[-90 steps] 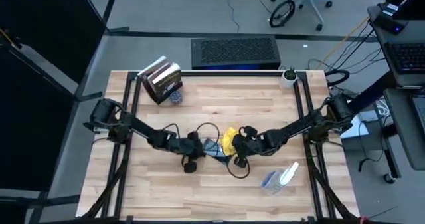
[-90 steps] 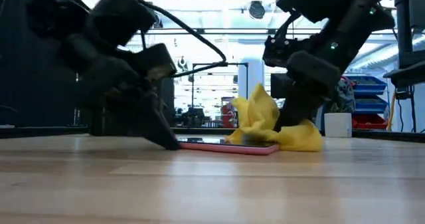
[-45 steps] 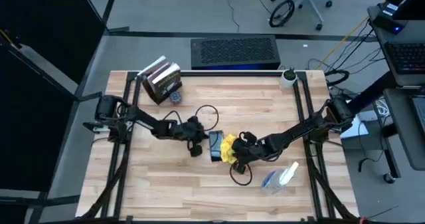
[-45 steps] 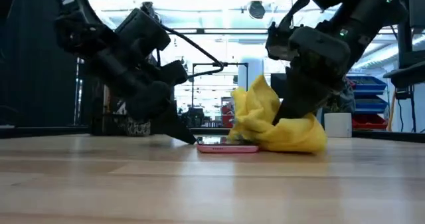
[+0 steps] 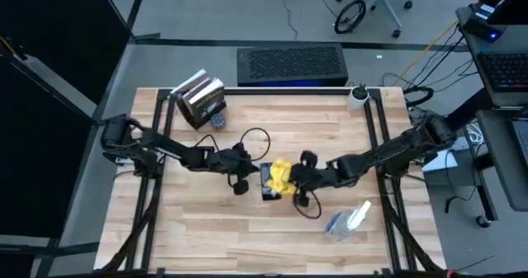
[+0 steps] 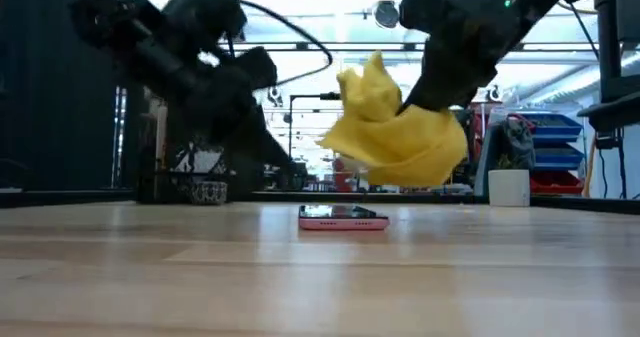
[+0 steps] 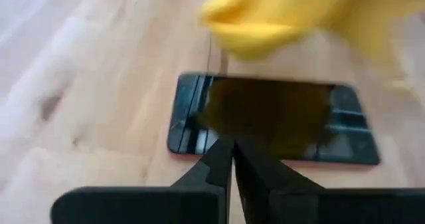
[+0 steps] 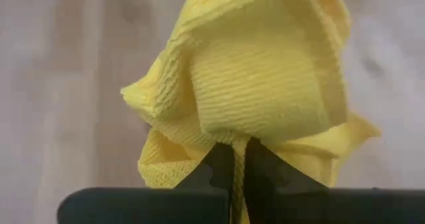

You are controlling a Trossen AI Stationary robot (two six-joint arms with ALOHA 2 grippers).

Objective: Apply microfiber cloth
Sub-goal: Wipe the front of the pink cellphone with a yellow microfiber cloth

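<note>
The yellow microfiber cloth [image 6: 395,132] hangs bunched in the air above a dark smartphone [image 6: 343,217], which lies flat on the wooden table, screen up [image 7: 272,121]. My right gripper [image 6: 418,99] is shut on the cloth [image 8: 259,71] and reaches in from the table's right [image 5: 295,179]. My left gripper [image 7: 232,151] is shut with nothing between its fingers. Its tips stand by the phone's edge on the table's left side [image 5: 250,173]. In the low view they are raised off the phone [image 6: 295,180]. My right gripper pinches a bunched fold of the cloth [image 8: 232,139] between its two fingers, several layers together. The fingers come slanting down from the table's right. The cloth hangs in a loose bundle around and below the fingertips, clear of the phone and the table.
A clear spray bottle [image 5: 346,220] lies near the front right. Stacked books [image 5: 200,99] stand at the far left and a white cup [image 5: 358,95] at the far right corner. Black cables [image 5: 252,139] loop beside both grippers.
My right gripper has risen and lifted the cloth off the phone, so the cloth now hangs clear. My left gripper pushed the phone's end, turning the phone about on the table, and has since come up off it.
</note>
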